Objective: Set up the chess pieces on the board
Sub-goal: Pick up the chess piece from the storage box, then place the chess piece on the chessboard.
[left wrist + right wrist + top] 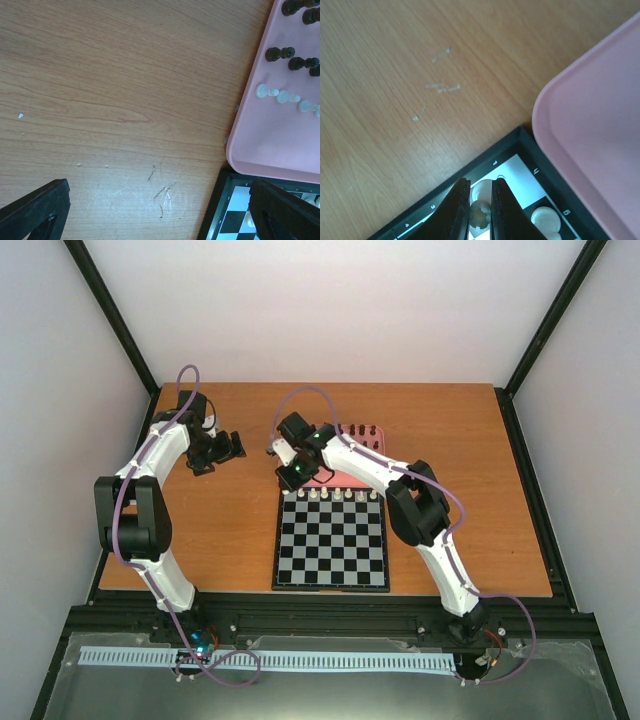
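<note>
**Right wrist view.** We see the right gripper point(480, 212) with its fingers drawn almost together on a cream-white piece point(480, 216). The piece is pinched between the pads, presumably to keep it upright over the corner square of the board point(520, 140) at bottom centre. We cannot tell whether it touches the square. Neighbouring pieces point(545, 217) stand on squares at lower right, so we judge that this rank is being filled out to the corner. The board's black border lies just beside the pink tray point(600, 125) at right, leaving scant room there. Bare table point(395, 75) opens toward the upper left, the freer side for retreat.

**Left wrist view.** The left gripper point(160, 200) hangs wide open and holds nothing, over bare wood. It is clear of the tray, where dark pieces point(280, 52) and pale pieces point(272, 92) wait at upper right.

**Top view.** A row of white pieces point(330, 497) lines the board's upper edge. The squares we can see below it stand bare, so we judge that the task is at an early stage.
</note>
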You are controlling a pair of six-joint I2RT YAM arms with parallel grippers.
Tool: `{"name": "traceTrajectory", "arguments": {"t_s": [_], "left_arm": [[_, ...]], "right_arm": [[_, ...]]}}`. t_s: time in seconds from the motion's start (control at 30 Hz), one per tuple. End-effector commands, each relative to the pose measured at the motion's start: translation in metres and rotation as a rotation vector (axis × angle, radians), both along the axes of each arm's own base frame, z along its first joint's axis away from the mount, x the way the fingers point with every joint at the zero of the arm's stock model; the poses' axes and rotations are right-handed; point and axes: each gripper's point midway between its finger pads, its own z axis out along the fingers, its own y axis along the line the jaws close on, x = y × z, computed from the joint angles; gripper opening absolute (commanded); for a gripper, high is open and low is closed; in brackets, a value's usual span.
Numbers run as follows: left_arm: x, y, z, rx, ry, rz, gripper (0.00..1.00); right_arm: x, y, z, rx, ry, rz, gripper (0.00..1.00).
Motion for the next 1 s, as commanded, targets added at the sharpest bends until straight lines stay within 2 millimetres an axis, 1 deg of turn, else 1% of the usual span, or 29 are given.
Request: {"name": "traceTrajectory", "arguments": {"t_s": [0.0,0.23,0.77,0.97], "left_arm": [[0.004,0.000,0.011,0.003,-0.035,0.007,1.00],[0.004,0.000,0.014,0.004,-0.042,0.006,1.00],[0.005,0.001,0.015,0.006,-0.046,0.004,1.00],[0.005,0.001,0.014,0.008,-0.043,0.005,1.00]], "right_arm": [[-0.006,0.000,0.004,0.024,-0.016,0.022,0.10],[-0.005,-0.002,-0.007,0.004,-0.013,0.012,0.10],[0.003,0.000,-0.018,-0.022,-0.024,0.008,0.12],[0.001,0.000,-0.025,-0.032,-0.006,0.016,0.12]]}}
